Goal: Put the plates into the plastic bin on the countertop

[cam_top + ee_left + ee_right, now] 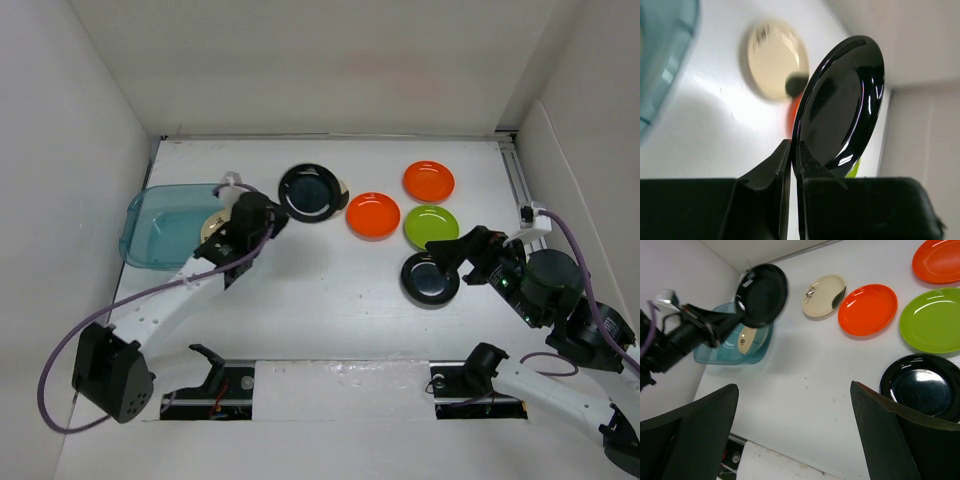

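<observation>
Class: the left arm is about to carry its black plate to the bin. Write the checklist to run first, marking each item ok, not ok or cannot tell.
1. Left gripper shut on rim of held black plate: ok.
2. Held plate clear of countertop: ok.
3. Plastic bin has room beside gold-tan plate: ok.
4. Right gripper open, far from the bin: ok.
5. Grip firm enough for the swing: cannot tell.

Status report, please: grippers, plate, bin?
Left gripper shut on black plate, raised near plastic bin. Right gripper open by other black plate. Nothing blocks bin.
</observation>
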Robot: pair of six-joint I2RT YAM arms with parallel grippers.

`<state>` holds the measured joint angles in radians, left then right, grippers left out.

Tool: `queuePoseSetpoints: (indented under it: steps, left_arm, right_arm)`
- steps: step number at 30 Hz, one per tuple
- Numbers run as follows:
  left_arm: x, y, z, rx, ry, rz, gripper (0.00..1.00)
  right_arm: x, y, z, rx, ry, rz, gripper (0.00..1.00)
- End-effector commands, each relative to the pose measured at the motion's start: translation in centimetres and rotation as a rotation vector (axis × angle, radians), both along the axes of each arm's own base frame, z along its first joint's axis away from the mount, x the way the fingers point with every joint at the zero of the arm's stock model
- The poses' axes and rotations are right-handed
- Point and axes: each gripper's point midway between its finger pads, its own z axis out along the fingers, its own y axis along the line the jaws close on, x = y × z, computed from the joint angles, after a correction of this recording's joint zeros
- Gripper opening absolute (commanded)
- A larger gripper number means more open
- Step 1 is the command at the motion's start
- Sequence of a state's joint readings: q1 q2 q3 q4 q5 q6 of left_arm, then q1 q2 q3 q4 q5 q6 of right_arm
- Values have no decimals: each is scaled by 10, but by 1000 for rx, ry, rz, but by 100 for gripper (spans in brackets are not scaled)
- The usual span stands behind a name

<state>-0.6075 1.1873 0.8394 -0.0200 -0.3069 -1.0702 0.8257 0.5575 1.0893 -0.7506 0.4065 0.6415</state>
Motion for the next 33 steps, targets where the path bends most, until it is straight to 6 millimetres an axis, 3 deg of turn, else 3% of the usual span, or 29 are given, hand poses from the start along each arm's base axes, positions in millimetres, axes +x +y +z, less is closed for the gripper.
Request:
queuePoseSetpoints:
  steps: [1,4,5,8,14,15,21,27,28,29,31,32,33]
  left_arm:
    - [19,62,38,26,-60,112,0]
    - [27,100,33,33,-16,176,0]
    - [35,131,29,33,-3,248,0]
    - [37,172,4,23,58,326,0]
    - [35,188,-22,36,135,401,0]
    - [30,192,-38,49,171,423,0]
    - [20,212,-77,51,261,507,0]
    - [23,216,-86,57,269,530,0]
    - [23,216,-88,61,283,530,5]
    - [27,216,-83,58,271,530,17]
    - [26,214,-80,64,262,509,51]
    - [28,214,-64,52,211,510,76]
    - [27,211,-55,58,184,494,87]
  right_arm:
    - [-1,1,21,32,-49,15,99]
    - [-2,2,20,33,-48,24,99]
    - [-4,1,22,40,-54,24,99]
    - [-4,1,22,40,-54,24,99]
    - [-6,-2,22,40,-54,24,99]
    - [-5,-3,22,39,-55,15,99]
    - [-4,-2,18,32,-49,15,99]
    - [-3,-1,16,32,-49,15,99]
    - [-3,-1,16,32,-49,15,99]
    - [-3,-1,16,32,-49,15,99]
    - [-3,-1,16,32,-49,15,99]
    - [-1,0,15,17,-46,16,99]
    - [-1,1,17,23,-53,16,99]
